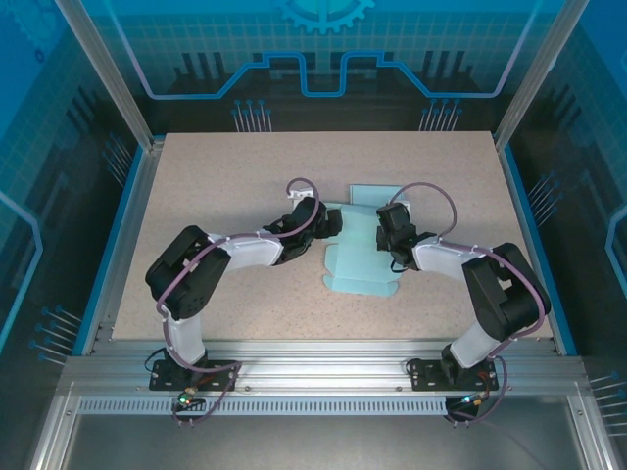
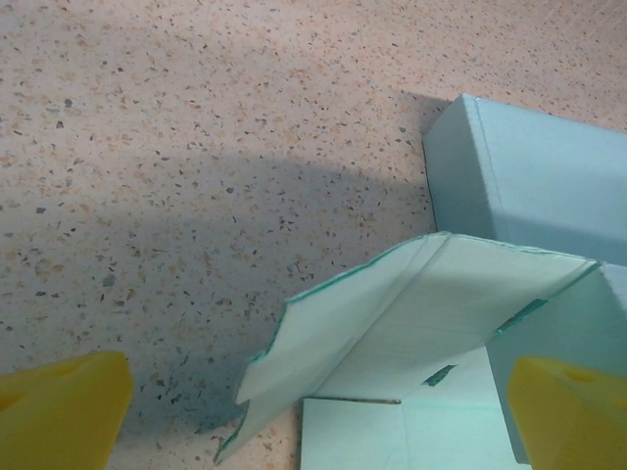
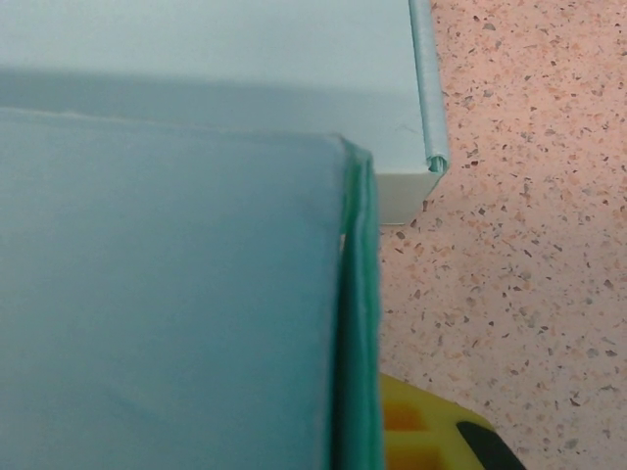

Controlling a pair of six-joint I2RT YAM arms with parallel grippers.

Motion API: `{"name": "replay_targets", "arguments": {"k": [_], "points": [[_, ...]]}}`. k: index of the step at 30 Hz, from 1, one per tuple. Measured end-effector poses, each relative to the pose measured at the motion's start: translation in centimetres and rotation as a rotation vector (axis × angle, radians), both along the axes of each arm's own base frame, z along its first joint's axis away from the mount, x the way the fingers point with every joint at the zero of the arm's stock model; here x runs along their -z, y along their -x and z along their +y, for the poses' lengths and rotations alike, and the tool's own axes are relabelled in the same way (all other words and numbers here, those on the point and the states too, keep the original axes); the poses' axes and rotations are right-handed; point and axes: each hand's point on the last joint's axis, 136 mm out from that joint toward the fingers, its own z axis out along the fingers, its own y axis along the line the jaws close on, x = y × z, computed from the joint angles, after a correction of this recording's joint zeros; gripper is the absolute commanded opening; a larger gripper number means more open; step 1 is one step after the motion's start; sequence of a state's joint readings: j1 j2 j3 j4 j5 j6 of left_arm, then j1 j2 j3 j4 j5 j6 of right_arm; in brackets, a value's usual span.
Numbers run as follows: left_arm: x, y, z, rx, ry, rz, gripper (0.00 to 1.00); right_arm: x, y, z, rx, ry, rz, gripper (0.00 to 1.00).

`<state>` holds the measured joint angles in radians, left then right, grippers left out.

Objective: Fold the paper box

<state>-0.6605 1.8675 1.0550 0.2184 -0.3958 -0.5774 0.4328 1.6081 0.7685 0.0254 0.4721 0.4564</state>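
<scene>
Light falls evenly from above in the top view: the bench (image 1: 216,186) is bright, with only short, soft shadows beside the arms, and the blue walls are dim. In the left wrist view a wide soft shadow crosses the bench, and the yellow jaws of the left gripper (image 2: 313,416) are blurred. In the right wrist view the close paper box (image 3: 167,294) is out of focus.
</scene>
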Motion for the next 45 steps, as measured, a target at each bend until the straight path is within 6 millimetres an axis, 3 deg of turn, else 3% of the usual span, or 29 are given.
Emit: {"name": "replay_targets", "arguments": {"k": [4, 15, 21, 24, 32, 39, 45], "points": [[0.0, 0.5, 0.4, -0.005, -0.005, -0.005, 0.99, -0.1, -0.1, 0.1, -0.001, -0.002, -0.002, 0.01], [-3.5, 6.7, 5.5, -0.076, 0.064, -0.05, 0.99, 0.0, 0.0, 0.9, -0.032, -0.025, 0.008, 0.0], [-3.5, 9.4, 7.1, -0.091, 0.138, -0.043, 0.98, -0.6, 0.7, 2.2, -0.075, -0.053, 0.005, 0.0], [-3.0, 10.7, 6.5, -0.059, 0.181, -0.03, 0.98, -1.6, 0.9, 2.5, -0.09, -0.077, -0.016, 0.0], [-2.4, 13.5, 1.6, 0.088, 0.261, 0.003, 0.99, -3.0, 1.0, 3.1, -0.109, -0.118, -0.046, 0.0], [0.7, 13.2, 0.1, 0.109, 0.227, 0.059, 0.99, -2.8, 1.4, 3.0, -0.117, -0.124, -0.039, 0.01], [-0.5, 11.5, -1.5, 0.118, 0.261, 0.016, 0.99, -3.4, 1.9, 3.0, -0.122, -0.137, -0.056, 0.01]]}}
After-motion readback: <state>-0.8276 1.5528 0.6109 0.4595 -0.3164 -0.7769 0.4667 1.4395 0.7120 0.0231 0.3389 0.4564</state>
